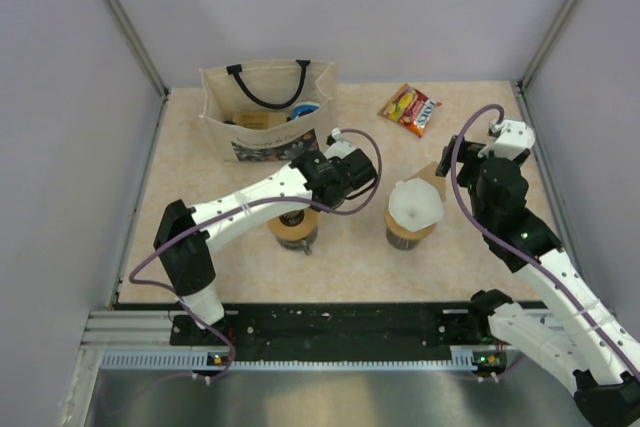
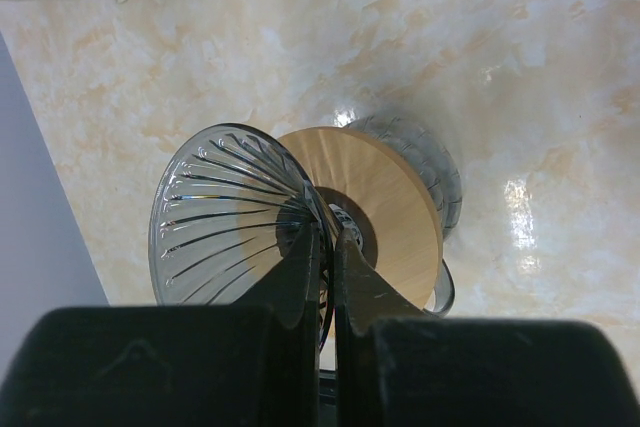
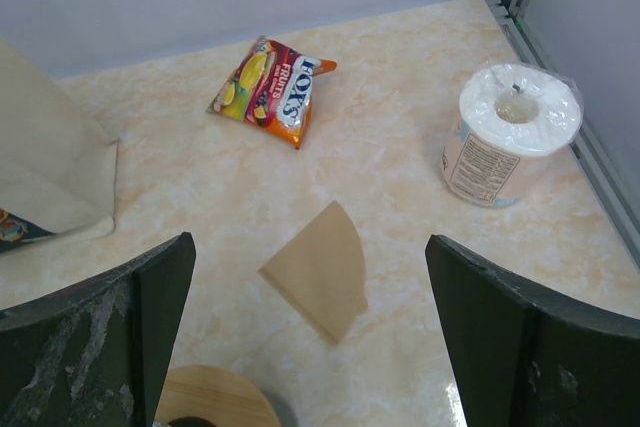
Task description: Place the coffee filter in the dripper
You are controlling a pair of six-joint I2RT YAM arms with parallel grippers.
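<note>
Dripper point(image 2: 220, 217) pinched, coffee filter point(image 3: 318, 272) outside it

Left gripper point(image 2: 325, 237) is clamped on the ribbed cone's rim, above a glass cup point(image 2: 420, 162). Right gripper point(image 3: 310, 242) gapes wide, holding nothing, over the filter lying flat. Tote bag point(image 1: 262, 97) holds unidentifiable items.

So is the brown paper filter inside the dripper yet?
No, the coffee filter lies flat on the table, not in anything.

Left arm point(image 1: 250, 205) stretches out over mid-tabletop, wrist tipped down, left claw point(image 2: 326, 237) pinched tight on the dripper point(image 2: 220, 222) wall. Right arm point(image 1: 540, 252) leans inward, right claw point(image 3: 308, 247) spread wide, gripping nothing.
</note>
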